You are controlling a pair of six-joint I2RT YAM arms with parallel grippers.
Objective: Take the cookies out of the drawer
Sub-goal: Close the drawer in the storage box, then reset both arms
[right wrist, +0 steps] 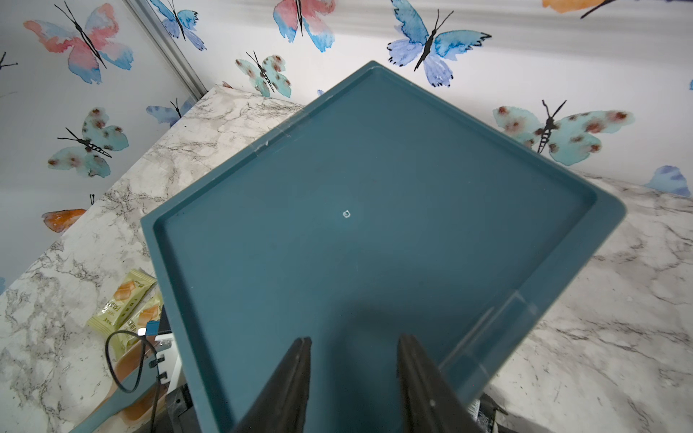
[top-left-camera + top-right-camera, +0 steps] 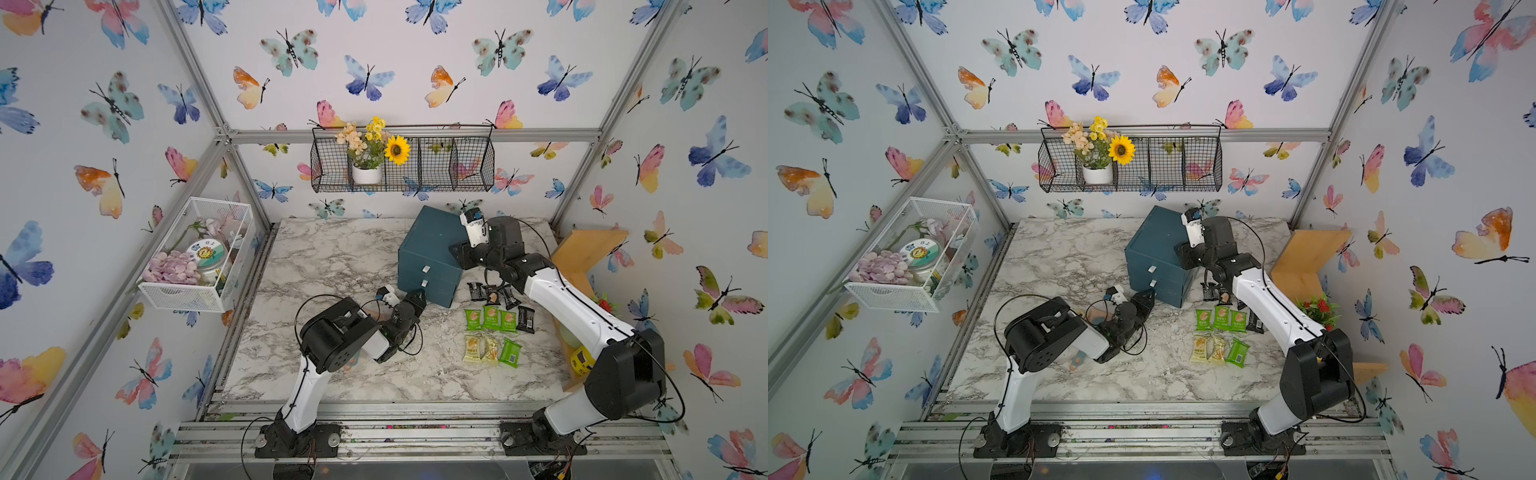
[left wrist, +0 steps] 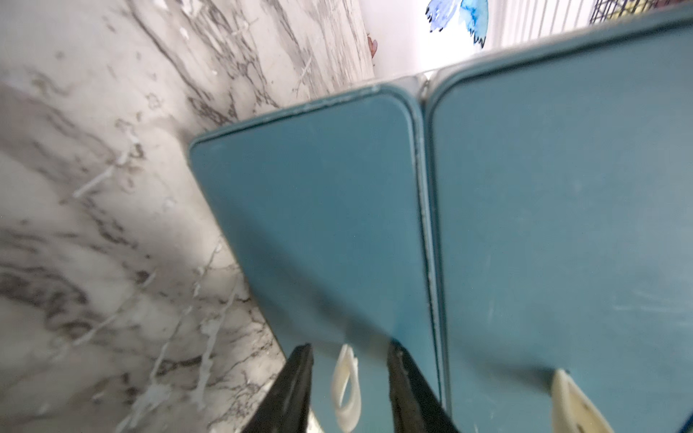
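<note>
You have about 10 cookies [image 2: 491, 318] out, toward bench [image 2: 332, 257] right edge. Both drawers [image 2: 436, 272] look shut; any leftovers hidden. Left gripper [image 3: 348, 346] parted astride lower handle [image 3: 347, 390], not clamped. Right gripper [image 1: 354, 337] parted, empty, above cabinet [image 1: 375, 187].

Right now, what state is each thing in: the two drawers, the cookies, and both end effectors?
Lower drawer: looks shut.
Upper drawer: looks shut.
Cookies: out, lying flat on the table beside the cabinet.
Left end effector: open, straddling the lower drawer's handle, not gripping it.
Right end effector: open, holding nothing, over the cabinet top.
</note>
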